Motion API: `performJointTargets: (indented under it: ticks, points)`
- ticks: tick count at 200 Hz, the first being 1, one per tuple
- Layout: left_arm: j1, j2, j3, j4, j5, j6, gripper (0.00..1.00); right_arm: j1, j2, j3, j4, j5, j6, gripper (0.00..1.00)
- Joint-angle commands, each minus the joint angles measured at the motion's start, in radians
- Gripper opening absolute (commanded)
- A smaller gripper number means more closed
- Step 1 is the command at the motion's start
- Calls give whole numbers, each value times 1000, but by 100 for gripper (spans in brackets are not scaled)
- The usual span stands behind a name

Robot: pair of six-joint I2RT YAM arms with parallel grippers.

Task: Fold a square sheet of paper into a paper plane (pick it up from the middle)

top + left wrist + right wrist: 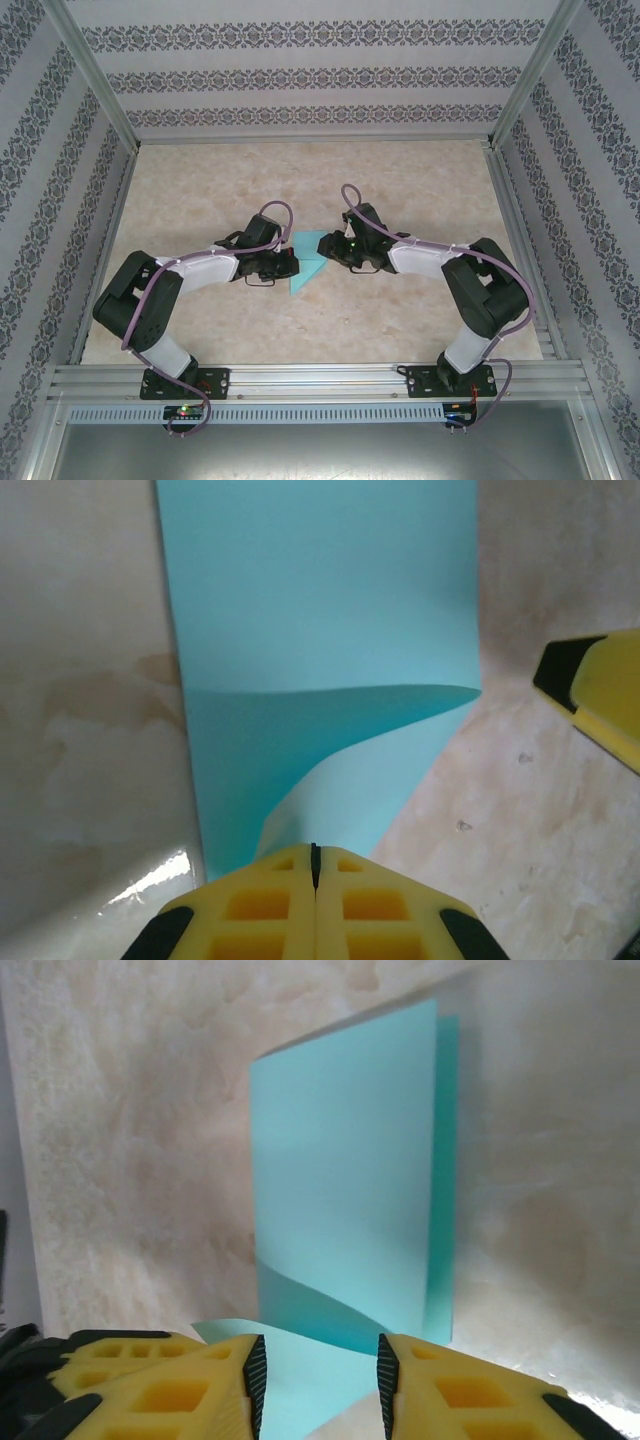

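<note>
The square sheet of paper [310, 262] is teal and lies mid-table, folded over on itself, with one layer curling up off the other. In the left wrist view the sheet [320, 600] rises in a curved flap to my left gripper [315, 852], whose yellow fingers are pressed together at the flap's near edge. From above, the left gripper [288, 265] sits at the sheet's left side and the right gripper [335, 252] at its right. My right gripper [320, 1370] stands open, its fingers clear of the sheet [345, 1180].
The beige marbled table [400, 320] is boxed in by patterned walls [300, 70] and aluminium rails [320, 378] at the front. One finger of the right gripper [600, 695] juts in at the right of the left wrist view, beside the sheet.
</note>
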State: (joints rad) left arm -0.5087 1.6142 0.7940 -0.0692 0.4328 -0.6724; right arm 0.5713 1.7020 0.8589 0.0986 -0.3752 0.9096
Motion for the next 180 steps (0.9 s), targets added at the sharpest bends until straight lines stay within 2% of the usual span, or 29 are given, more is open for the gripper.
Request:
performJointTargets:
  ticks: [1,51,87,126,157,180]
  points:
    - [1,1,10,30,-43,-18,7,-10,41,10,-28,-44,-30,39]
    - [1,1,23,-3,-65,-17,7,-13,87,26,10,-127,-37,40]
    - [1,-12,18,-12,-96,-13,8,-8,147,63,110,-263,-45,37]
    - [1,14,45,-32,-118,-7,9,-23,162,71,130,-301,-71,32]
    - [0,27,88,-66,-131,9,10,-41,177,77,129,-315,-73,24]
    - [2,24,112,-82,-133,15,12,-52,177,69,161,-315,-42,13]
